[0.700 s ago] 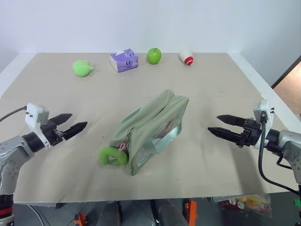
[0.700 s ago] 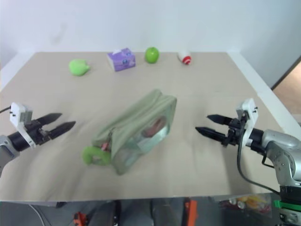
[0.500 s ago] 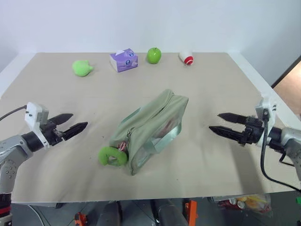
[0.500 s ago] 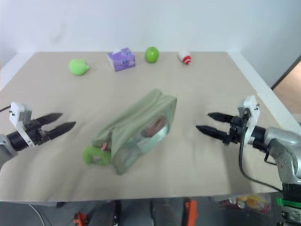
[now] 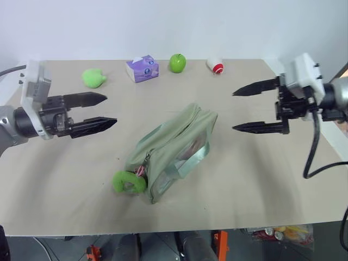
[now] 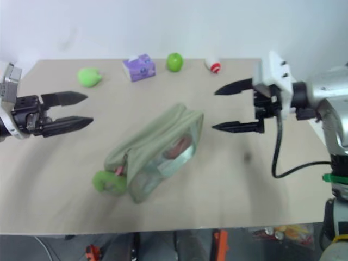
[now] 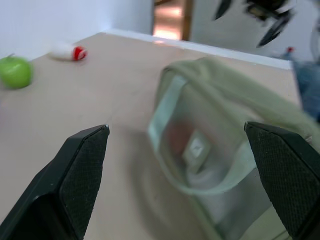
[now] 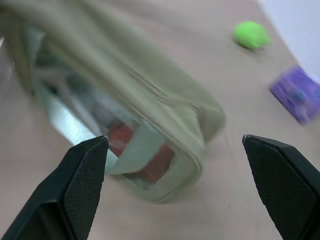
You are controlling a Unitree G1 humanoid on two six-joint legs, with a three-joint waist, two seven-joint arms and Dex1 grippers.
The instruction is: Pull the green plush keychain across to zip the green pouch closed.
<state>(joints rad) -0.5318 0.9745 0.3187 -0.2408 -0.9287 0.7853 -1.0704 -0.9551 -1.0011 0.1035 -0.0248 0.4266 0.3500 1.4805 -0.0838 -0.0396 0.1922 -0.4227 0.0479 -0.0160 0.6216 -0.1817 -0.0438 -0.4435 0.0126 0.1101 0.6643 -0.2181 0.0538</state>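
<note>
The green pouch [image 5: 174,149] lies slanted in the middle of the table, its clear window side facing the front right. The green plush keychain [image 5: 129,182] rests on the table at the pouch's near-left end, hanging from a pinkish clasp. My left gripper [image 5: 111,109] hovers open to the left of the pouch, pointing right. On the other side my right gripper [image 5: 234,111] hovers open, pointing left. Neither one touches anything. In the left wrist view the pouch [image 7: 225,100] lies between the spread fingers, and the right wrist view looks down on the pouch [image 8: 125,75].
Along the back edge stand a lime plush lump [image 5: 93,78], a purple tissue box [image 5: 143,69], a green apple [image 5: 177,63] and a small white and red object [image 5: 216,66]. The tan table [image 5: 65,163] ends close in front and at the right.
Both arms have lifted from low beside the table and come in toward the pouch. Both grippers' fingers stand as wide apart as before. The pouch and keychain have stayed put.
</note>
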